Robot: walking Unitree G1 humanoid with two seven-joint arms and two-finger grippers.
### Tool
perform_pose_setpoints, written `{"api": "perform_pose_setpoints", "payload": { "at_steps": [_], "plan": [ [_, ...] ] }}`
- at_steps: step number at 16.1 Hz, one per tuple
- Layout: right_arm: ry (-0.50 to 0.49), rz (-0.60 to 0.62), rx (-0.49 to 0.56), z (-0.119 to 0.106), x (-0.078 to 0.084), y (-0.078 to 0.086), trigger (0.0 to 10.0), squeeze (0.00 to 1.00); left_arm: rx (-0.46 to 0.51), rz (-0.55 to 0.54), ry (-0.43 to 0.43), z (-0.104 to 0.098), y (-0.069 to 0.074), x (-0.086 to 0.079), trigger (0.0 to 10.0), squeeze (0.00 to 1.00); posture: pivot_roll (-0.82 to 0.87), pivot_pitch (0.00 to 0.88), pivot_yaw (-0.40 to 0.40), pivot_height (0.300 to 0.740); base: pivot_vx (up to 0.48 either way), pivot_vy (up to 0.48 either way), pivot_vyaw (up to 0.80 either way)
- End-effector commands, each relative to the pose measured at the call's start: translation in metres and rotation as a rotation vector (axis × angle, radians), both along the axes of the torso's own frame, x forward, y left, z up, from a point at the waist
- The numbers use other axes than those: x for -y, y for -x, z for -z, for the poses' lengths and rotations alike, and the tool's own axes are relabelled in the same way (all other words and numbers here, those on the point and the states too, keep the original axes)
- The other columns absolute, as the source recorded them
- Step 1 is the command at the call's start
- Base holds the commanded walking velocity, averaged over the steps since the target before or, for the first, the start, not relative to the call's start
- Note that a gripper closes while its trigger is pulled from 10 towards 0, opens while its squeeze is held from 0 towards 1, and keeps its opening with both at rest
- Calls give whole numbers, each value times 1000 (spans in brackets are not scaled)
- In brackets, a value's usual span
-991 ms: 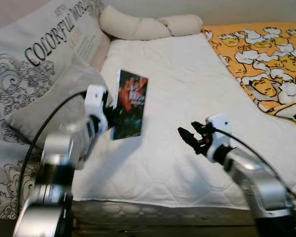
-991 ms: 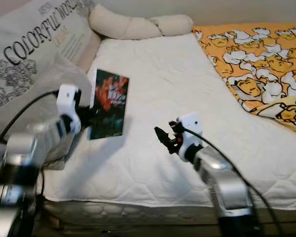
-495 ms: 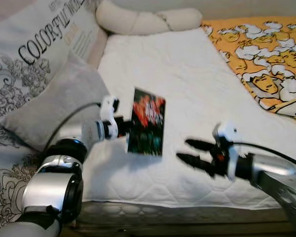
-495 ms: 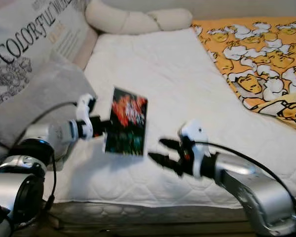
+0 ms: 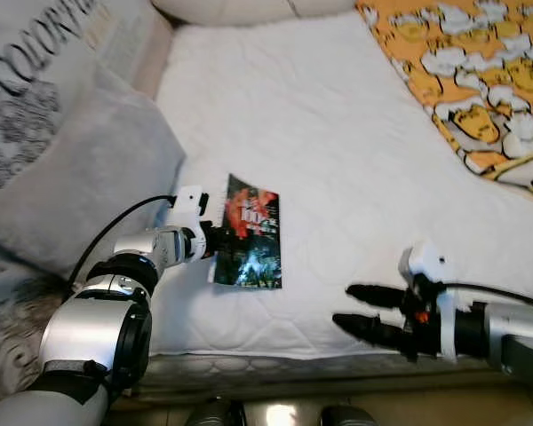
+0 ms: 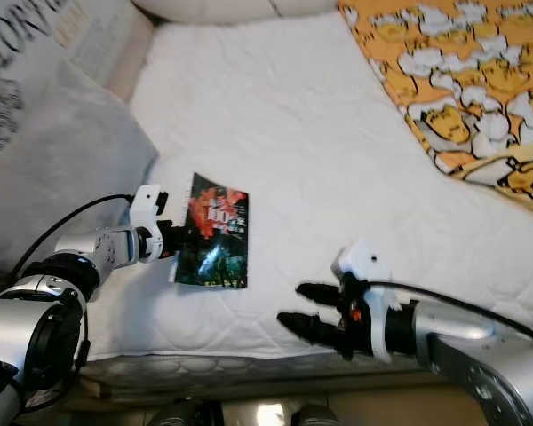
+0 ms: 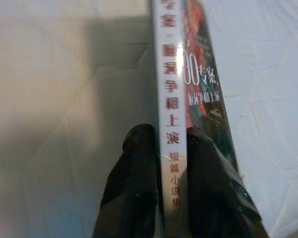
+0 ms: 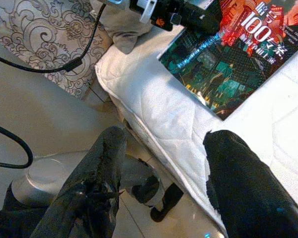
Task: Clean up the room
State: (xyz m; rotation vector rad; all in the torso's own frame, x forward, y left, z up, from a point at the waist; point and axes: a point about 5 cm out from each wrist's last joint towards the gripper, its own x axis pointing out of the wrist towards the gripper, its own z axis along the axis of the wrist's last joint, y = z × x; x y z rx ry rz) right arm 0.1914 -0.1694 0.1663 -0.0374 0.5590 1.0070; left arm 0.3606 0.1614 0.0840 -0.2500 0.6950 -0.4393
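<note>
Gripping a book (image 5: 250, 232) by its spine, the left claw (image 5: 215, 241) is clenched on it just above the white mattress (image 5: 338, 151) of the bed. The left wrist view shows the two black fingers (image 7: 134, 183) pressed against either side of the white spine, which carries red printed characters. The book sticks out past the fingertips, away from the left arm, with its dark cover of red and teal artwork facing up; its far edge seems to rest on the mattress near the front edge of the bed.

Behind the left claw, on the arm's side, a grey pillow (image 5: 80, 186) leans against a larger printed cushion (image 5: 35, 80) with dark lettering.

The right claw (image 5: 360, 312) hovers released, its two long black fingers (image 8: 243, 188) spread wide apart with nothing between them, over the front edge of the mattress. The book lies ahead of its fingertips, well apart from them, with the left claw beyond it. Off to the right claw's outer side and farther up the bed lies an orange blanket (image 5: 462, 71) with a cartoon pattern.
</note>
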Motion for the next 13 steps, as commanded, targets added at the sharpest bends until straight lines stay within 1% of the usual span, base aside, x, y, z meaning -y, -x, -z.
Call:
{"api": "perform_pose_setpoints", "payload": {
  "at_steps": [1,5,6,7,8,9,10,11,12,13],
  "plan": [
    [3,-3,10,-5,0,4,10000,0,32,0,-19,-7,-5,-2,10000,1000,-387,195,98,740,0,0,0],
    [13,17,1,-6,-1,9,10000,0,57,-2,-76,-8,-7,-5,10000,1000,-390,197,102,740,0,0,0],
    [14,21,2,-6,-1,8,10000,0,62,-9,-90,-8,-7,-8,10000,1000,-389,196,103,740,0,0,0],
    [15,25,0,-6,-1,8,10000,0,75,-11,-132,-9,-7,-14,10000,1000,-385,192,104,740,0,0,0],
    [15,26,0,-5,-1,8,10000,0,80,-7,-157,-8,-7,-17,10000,1000,-384,190,105,740,0,0,0],
    [18,31,0,-5,-1,6,10000,0,78,-4,-193,-7,-5,-24,10000,1000,-377,179,109,740,0,0,0],
    [19,33,0,-4,-1,6,10000,0,74,-6,-187,-6,-5,-25,10000,1000,-377,179,109,740,0,0,0],
    [24,41,0,-3,-1,4,10000,0,111,4,-285,-7,-5,-32,10000,1000,-368,165,113,740,0,0,0],
    [29,53,3,-2,-1,1,10000,0,142,-14,-335,-9,-7,-38,10000,1000,-362,158,115,740,0,0,0],
    [33,66,0,0,0,-1,10000,0,147,-24,-319,-11,-8,-39,10000,1000,-353,146,116,740,0,0,0]
  ]
}}
